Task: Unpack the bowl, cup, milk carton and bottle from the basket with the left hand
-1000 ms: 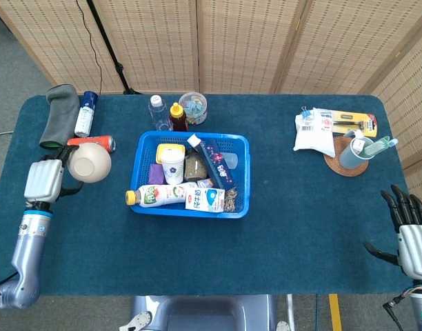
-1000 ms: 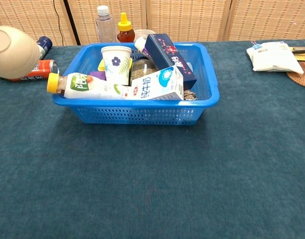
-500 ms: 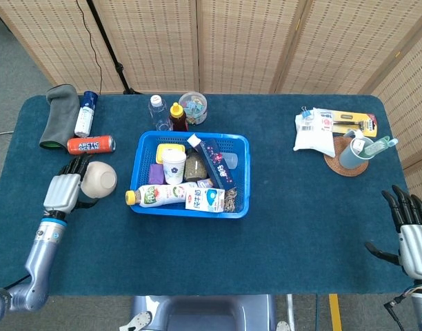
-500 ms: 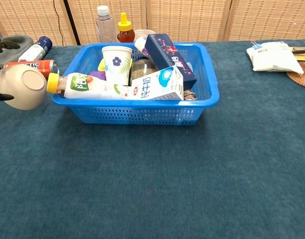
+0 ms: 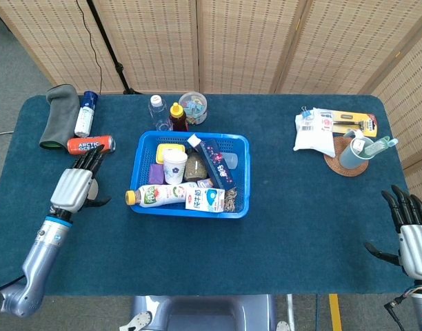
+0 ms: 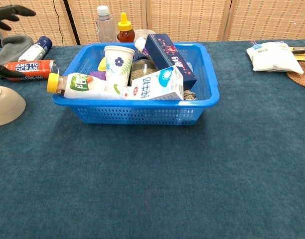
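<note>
The left hand is seen at nine o'clock of the basket, fingers spread and straight, with nothing held. In the chest view only its dark fingertips show at the upper left corner. The bowl is set upside down on the table, just outside the basket at its nine o'clock; in the head view it is hidden beneath the left hand.

Inside the basket, the cup, white with a flower print, stands upright toward ten o'clock. The bottle is laid on its side along the front wall, its yellow cap pointing to nine o'clock and jutting over the rim. The milk carton lies tilted beside the bottle, toward six o'clock. A dark box leans across the middle, and a yellow tub and a purple item are seen behind the cup.

At twelve o'clock of the basket, a clear bottle, a sauce bottle and a jar stand near each other. At ten o'clock lie a red can, a spray can and a grey cloth.

The right hand hovers at the table's four o'clock edge, well apart from the basket, fingers spread, holding nothing.
</note>
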Action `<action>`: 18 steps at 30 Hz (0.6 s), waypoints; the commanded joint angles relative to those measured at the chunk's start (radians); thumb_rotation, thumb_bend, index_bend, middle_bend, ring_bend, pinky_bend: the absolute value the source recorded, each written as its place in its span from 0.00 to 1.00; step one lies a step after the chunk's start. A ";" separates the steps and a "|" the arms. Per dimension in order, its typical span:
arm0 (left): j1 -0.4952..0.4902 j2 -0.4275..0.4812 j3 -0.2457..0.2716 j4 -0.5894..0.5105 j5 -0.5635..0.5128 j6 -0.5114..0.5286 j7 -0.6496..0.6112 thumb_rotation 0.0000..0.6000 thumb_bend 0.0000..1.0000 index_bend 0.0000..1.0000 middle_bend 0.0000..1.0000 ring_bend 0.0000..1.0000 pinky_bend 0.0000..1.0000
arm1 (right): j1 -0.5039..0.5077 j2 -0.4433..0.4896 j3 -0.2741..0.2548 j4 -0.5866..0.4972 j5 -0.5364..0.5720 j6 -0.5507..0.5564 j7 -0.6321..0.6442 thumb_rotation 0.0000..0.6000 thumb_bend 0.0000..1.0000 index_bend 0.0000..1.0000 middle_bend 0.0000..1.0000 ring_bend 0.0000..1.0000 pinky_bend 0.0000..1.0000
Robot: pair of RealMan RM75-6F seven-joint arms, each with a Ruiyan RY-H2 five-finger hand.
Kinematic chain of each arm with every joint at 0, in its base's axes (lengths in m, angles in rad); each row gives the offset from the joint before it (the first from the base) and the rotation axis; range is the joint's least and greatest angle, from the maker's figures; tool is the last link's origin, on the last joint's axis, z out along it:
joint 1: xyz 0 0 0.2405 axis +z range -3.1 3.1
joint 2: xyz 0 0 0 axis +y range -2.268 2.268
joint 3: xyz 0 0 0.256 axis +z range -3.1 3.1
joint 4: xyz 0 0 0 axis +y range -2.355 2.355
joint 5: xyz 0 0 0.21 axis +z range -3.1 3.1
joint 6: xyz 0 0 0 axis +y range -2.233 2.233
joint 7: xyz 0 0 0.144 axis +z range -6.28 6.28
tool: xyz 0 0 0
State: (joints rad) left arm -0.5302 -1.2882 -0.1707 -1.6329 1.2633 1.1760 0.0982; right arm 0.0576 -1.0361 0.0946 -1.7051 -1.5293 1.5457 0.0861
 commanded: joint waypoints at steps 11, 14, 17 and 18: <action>-0.192 -0.039 -0.136 -0.097 -0.139 -0.103 0.254 1.00 0.13 0.00 0.00 0.00 0.10 | 0.004 -0.003 0.000 0.007 0.004 -0.008 0.000 1.00 0.00 0.00 0.00 0.00 0.00; -0.251 -0.087 -0.155 -0.065 -0.228 -0.145 0.317 1.00 0.13 0.00 0.00 0.00 0.10 | 0.005 -0.001 0.004 0.010 0.013 -0.011 0.006 1.00 0.00 0.00 0.00 0.00 0.00; -0.301 -0.131 -0.166 -0.031 -0.315 -0.172 0.372 1.00 0.13 0.00 0.02 0.00 0.10 | 0.006 0.001 0.007 0.014 0.021 -0.014 0.014 1.00 0.00 0.00 0.00 0.00 0.00; -0.314 -0.144 -0.168 -0.021 -0.339 -0.174 0.390 1.00 0.13 0.01 0.04 0.01 0.10 | 0.007 0.001 0.008 0.015 0.023 -0.016 0.017 1.00 0.00 0.00 0.00 0.00 0.00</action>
State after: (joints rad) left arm -0.7938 -1.3857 -0.3203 -1.6888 0.9934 1.0316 0.4408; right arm 0.0640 -1.0355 0.1019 -1.6908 -1.5066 1.5308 0.1023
